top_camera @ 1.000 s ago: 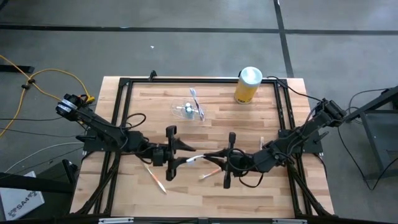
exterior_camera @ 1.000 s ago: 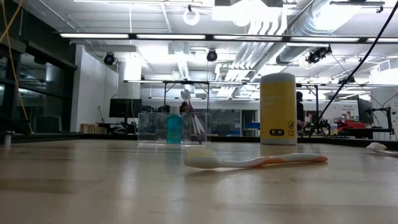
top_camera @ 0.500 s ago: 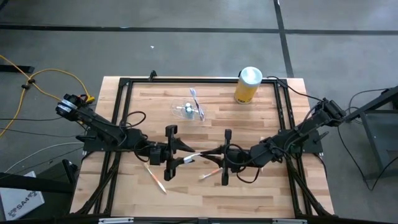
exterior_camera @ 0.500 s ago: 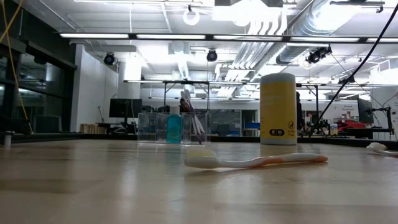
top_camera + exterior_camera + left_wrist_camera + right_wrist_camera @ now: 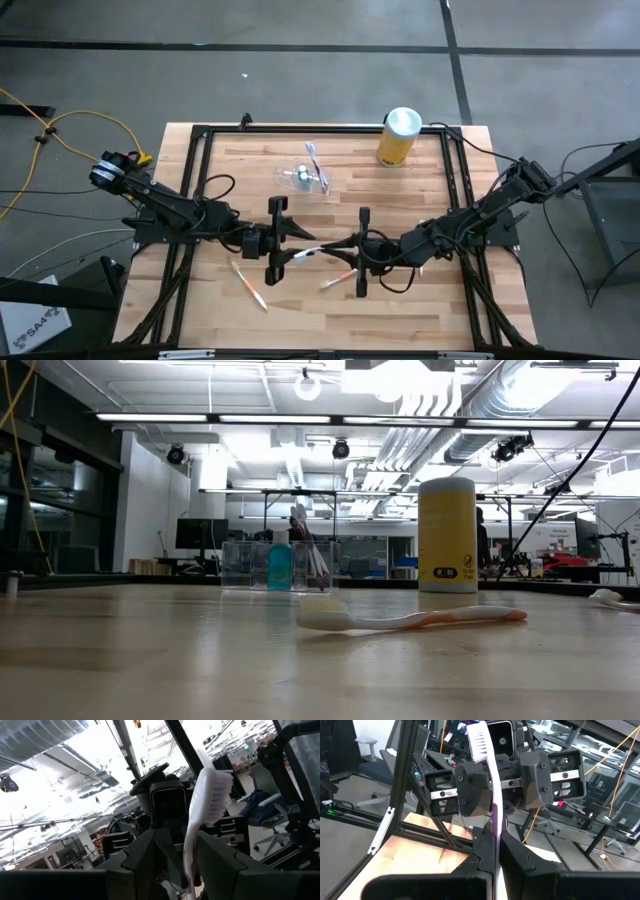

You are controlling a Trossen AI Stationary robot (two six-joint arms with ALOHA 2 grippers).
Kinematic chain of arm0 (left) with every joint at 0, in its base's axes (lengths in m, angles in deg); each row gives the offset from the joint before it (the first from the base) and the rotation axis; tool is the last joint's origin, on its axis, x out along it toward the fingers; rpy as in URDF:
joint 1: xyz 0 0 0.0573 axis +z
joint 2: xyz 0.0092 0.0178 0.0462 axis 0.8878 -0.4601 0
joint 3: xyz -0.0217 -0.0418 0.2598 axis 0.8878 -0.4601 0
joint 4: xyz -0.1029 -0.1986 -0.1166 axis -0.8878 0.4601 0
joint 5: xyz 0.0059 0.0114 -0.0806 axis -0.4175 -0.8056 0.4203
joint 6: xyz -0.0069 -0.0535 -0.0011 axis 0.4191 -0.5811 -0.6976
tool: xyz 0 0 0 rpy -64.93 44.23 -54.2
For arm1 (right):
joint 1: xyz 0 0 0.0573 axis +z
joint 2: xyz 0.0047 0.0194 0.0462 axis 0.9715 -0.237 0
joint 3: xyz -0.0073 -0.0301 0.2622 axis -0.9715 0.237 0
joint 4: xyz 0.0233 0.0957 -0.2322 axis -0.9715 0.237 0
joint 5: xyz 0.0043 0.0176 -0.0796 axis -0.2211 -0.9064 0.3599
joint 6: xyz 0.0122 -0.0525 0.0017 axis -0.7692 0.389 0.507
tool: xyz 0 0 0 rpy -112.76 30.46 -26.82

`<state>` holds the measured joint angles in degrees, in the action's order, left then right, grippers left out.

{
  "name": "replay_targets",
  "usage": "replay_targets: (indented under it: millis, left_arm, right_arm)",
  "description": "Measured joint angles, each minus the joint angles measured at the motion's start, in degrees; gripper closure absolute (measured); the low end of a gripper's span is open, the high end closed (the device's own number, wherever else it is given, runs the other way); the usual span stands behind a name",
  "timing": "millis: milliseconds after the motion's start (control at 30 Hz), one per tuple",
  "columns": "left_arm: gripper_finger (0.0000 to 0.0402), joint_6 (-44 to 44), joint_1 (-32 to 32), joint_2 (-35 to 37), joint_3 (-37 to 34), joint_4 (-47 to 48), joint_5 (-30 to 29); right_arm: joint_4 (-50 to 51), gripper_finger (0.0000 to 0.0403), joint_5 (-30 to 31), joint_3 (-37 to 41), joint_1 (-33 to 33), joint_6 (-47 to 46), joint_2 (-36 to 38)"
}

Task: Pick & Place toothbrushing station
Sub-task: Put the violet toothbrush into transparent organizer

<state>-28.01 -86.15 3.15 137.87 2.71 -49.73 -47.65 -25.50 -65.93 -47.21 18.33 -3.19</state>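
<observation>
Toothbrushing station [image 5: 305, 177]: clear holder, far-centre of table [image 5: 250, 320], w/ small blue bottle [image 5: 279, 566] and an upright brush inside; stands apart from both arms.
Yellow canister [image 5: 399, 136]: white lid, far right of table, well apart from station.
Left pincer [image 5: 290, 248]: mid-table, fingers apart, loosely around white toothbrush [image 5: 202, 805], bristle head sticking out past fingers.
Right pincer [image 5: 345, 248]: mid-table facing left one, fingers together, pinching the same brush's other end.
Loose items: orange-white toothbrush [image 5: 410, 618] near right pincer; another brush [image 5: 248, 286] near left arm.
</observation>
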Motion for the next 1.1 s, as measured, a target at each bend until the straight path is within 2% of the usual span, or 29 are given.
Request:
replay_targets:
  millis: [167, 500, 767, 1100]
  left_arm:
    - [0.0263, -0.6, -0.9, 0.0, 0.0, 0.4, -1.4]
    - [0.0269, -0.4, -1.5, 0.0, 0.0, 1.2, -4.0]
    - [0.0334, -0.4, -1.5, 0.0, 0.0, 1.2, -4.0]
    - [0.0391, 0.6, -1.9, 0.0, 0.0, 1.4, -5.0]
  right_arm:
    - [0.8, 0.0399, 1.9, 0.0, 0.0, -0.1, 0.0]
    - [0.8, 0.0399, 1.9, 0.0, 0.0, -0.1, 0.0]
    - [0.8, 0.0399, 1.9, 0.0, 0.0, -0.1, 0.0]
    - [0.9, 0.0399, 1.9, 0.0, 0.0, -0.1, 0.0]
